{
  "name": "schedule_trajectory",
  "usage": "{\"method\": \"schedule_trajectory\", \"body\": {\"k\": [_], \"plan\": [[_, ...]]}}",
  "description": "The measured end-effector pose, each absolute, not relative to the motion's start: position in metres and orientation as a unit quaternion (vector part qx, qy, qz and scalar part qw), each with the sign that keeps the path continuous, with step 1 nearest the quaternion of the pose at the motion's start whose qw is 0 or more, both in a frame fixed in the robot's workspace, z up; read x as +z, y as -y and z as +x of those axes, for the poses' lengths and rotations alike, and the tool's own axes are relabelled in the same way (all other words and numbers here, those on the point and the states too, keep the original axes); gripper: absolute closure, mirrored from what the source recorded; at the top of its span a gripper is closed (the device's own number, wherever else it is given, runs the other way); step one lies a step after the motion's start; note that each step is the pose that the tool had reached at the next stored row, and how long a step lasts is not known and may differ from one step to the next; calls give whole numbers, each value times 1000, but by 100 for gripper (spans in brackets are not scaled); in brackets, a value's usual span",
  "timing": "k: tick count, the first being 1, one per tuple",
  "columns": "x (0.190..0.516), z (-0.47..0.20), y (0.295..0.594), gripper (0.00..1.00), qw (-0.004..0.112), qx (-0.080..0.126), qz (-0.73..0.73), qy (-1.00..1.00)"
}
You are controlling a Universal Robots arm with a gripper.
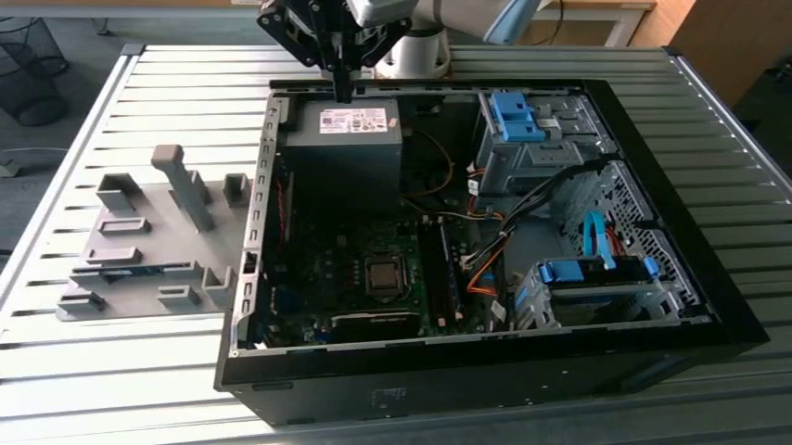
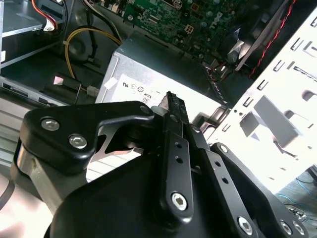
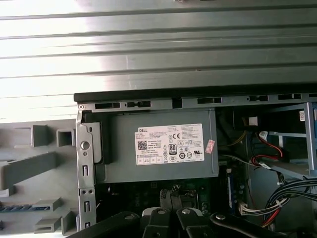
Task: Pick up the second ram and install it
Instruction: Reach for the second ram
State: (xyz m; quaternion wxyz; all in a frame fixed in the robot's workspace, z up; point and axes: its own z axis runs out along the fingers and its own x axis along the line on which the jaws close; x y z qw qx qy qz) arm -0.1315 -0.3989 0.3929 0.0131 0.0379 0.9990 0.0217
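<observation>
Steel slats form the counter [image 1: 99, 371] under the computer case [image 1: 730, 324]. Beside the case, on the exterior view's left, a grey holder [image 1: 136, 213] cradles the second ram [image 1: 130, 271]. The end effector [image 1: 343, 91] hangs over the case's power supply [image 1: 347, 153], its fingers [image 2: 176, 148] meeting in the second wrist view.

A grey slatted metal surface [image 1: 124, 371] fills most of the exterior view, and strong light glares white off its slats. Beyond its left edge lies a grey floor [image 1: 93, 37] with a black wire bin [image 1: 28, 74]. Wooden furniture [image 1: 730, 42] stands at the exterior view's right.
</observation>
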Motion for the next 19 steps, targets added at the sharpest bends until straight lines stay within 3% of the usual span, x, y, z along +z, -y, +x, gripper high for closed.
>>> {"method": "schedule_trajectory", "body": {"k": [19], "plan": [[392,-139,399,90,13,22,38,-999]]}}
